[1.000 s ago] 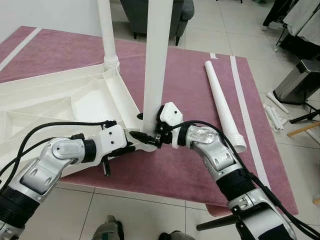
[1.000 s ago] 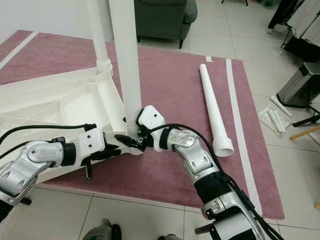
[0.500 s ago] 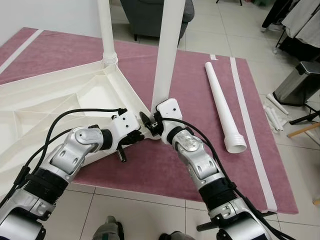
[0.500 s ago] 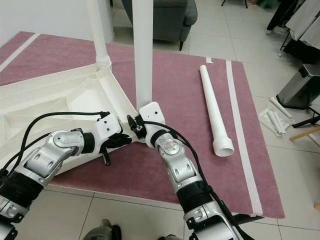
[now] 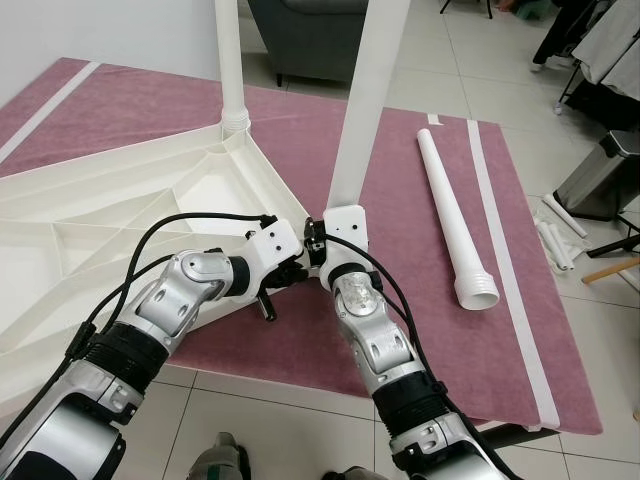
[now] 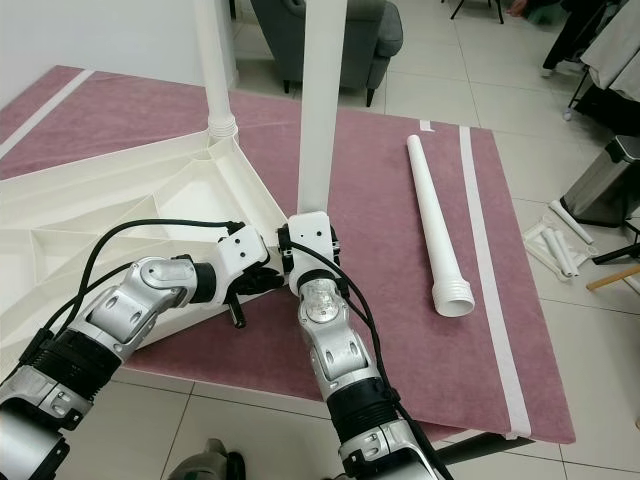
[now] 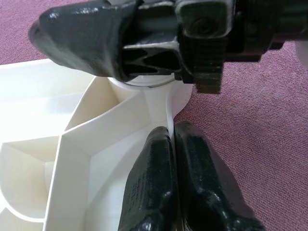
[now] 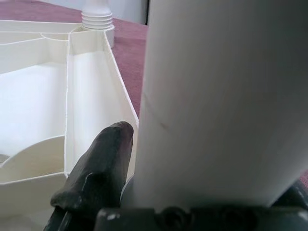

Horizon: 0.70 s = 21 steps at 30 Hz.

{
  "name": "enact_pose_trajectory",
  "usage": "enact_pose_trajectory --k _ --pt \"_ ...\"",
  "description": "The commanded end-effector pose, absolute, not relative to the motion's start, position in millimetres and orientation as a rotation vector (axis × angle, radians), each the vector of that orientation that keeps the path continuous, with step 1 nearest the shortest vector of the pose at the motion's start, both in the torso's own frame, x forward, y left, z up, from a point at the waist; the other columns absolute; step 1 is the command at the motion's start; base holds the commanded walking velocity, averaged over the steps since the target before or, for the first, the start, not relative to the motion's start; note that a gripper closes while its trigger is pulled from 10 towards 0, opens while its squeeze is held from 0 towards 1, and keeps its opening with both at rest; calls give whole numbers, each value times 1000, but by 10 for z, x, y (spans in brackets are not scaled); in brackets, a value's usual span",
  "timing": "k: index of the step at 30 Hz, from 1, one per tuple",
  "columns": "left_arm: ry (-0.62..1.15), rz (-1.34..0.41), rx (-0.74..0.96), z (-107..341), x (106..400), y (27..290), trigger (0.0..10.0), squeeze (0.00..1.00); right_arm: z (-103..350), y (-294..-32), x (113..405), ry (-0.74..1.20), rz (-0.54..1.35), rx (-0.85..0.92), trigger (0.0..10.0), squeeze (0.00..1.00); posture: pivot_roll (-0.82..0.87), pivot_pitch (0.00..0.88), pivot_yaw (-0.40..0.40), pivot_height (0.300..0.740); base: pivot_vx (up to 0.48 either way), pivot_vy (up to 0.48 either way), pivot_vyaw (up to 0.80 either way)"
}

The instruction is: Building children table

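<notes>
The white table top (image 5: 130, 195) lies upside down on the purple rug. One white leg (image 5: 233, 70) stands screwed into its far corner. A second white leg (image 5: 365, 110) stands at the near corner, leaning a little to the right, and my right gripper (image 5: 318, 243) is shut on its lower end; in the right wrist view one black finger (image 8: 103, 156) lies against the leg (image 8: 211, 96). My left gripper (image 7: 172, 137) is shut on the table top's thin rim (image 7: 169, 118) right beside that corner socket. A third leg (image 5: 455, 215) lies loose on the rug to the right.
A dark armchair (image 5: 305, 30) stands beyond the rug. A metal bin (image 5: 605, 175) and small white parts (image 5: 558, 240) are on the tiled floor at the right. The rug's near edge runs just below my arms.
My right gripper has turned about the leg at the table top's near corner, and the leg now leans right. My left gripper has slid forward along the rim to that corner.
</notes>
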State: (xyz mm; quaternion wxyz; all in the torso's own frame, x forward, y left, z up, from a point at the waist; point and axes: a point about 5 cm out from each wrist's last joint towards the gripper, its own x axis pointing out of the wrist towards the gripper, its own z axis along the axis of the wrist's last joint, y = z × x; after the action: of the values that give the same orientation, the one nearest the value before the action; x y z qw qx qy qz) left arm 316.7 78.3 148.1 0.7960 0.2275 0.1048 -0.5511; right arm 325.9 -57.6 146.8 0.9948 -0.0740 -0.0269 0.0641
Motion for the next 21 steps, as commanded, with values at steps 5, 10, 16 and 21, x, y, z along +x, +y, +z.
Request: enact_pose_trajectory --k 5,10,16,21 --pt "103 -1339 545 1657 3041 721 0 0 1526 -623 3252 -102 309 -110 10000 0 154 80 -7 740 0 0 0" --pt "121 -1370 590 1614 2985 789 0 0 1828 -716 3212 -252 464 -201 10000 0 150 82 -7 740 0 0 0" --pt "128 -1386 605 1602 2956 814 0 0 1910 -807 3204 -285 506 -252 10000 0 149 81 -8 740 0 0 0" --pt "153 -1440 648 1567 2846 928 0 0 1956 -982 3116 -259 692 -344 10000 0 141 82 -2 740 0 0 0"
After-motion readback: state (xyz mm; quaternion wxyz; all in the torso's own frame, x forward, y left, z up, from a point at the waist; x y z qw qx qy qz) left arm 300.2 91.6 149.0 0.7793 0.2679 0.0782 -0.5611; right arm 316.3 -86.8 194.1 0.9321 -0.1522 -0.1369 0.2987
